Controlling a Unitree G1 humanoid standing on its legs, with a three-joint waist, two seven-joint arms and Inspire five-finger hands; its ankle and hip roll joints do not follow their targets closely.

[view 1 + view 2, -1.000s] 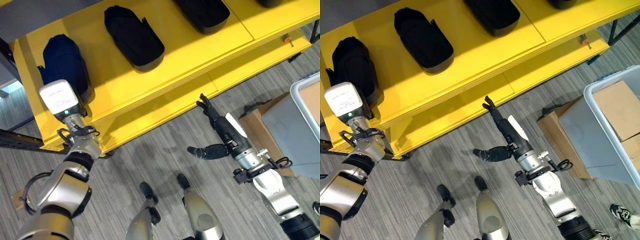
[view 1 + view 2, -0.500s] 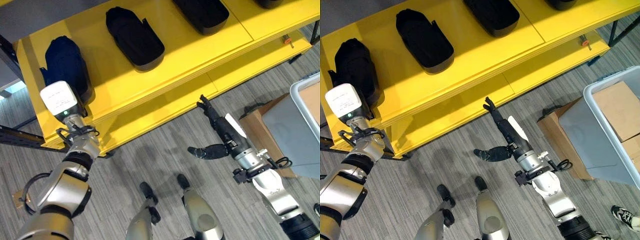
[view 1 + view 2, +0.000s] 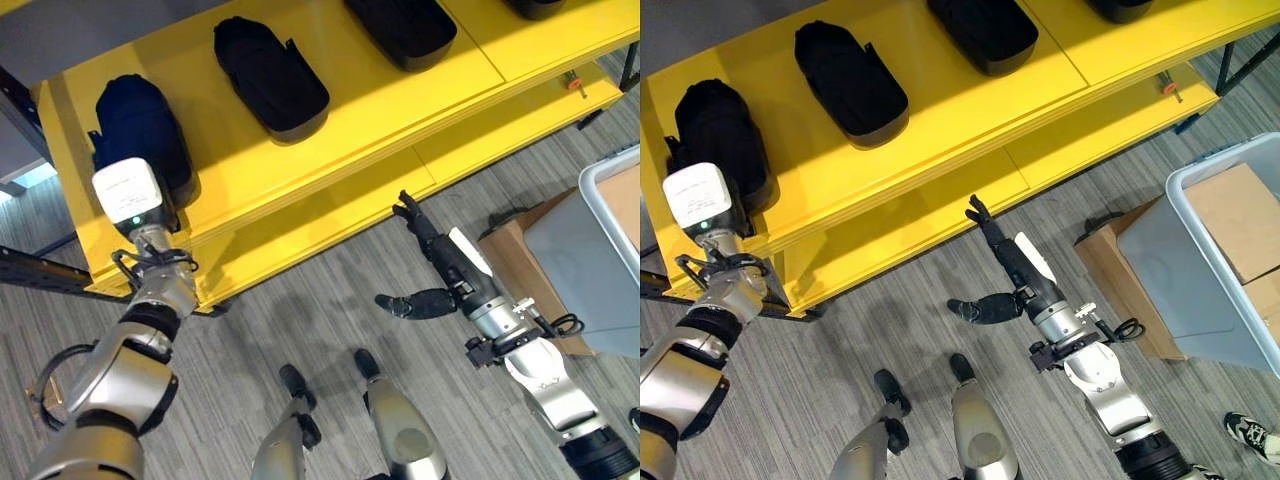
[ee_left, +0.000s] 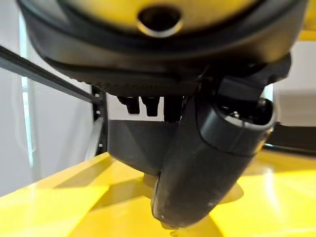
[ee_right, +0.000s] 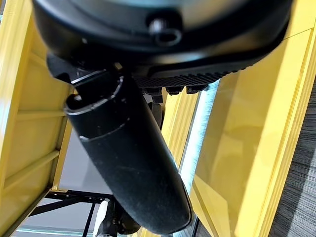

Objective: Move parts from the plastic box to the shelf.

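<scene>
Reaching onto the yellow shelf (image 3: 400, 95), the left hand (image 4: 197, 163) sits at the shelf's left end by a dark blue part (image 3: 140, 130); whether its fingers grip anything I cannot tell. Three black moulded parts (image 3: 270, 75) lie further along the top, well apart. They look stiff, light and smooth, best taken across the narrow sides. The right hand (image 3: 435, 255) hangs over the floor with fingers straight, holding nothing. The grey plastic box (image 3: 1215, 270) stands at far right.
</scene>
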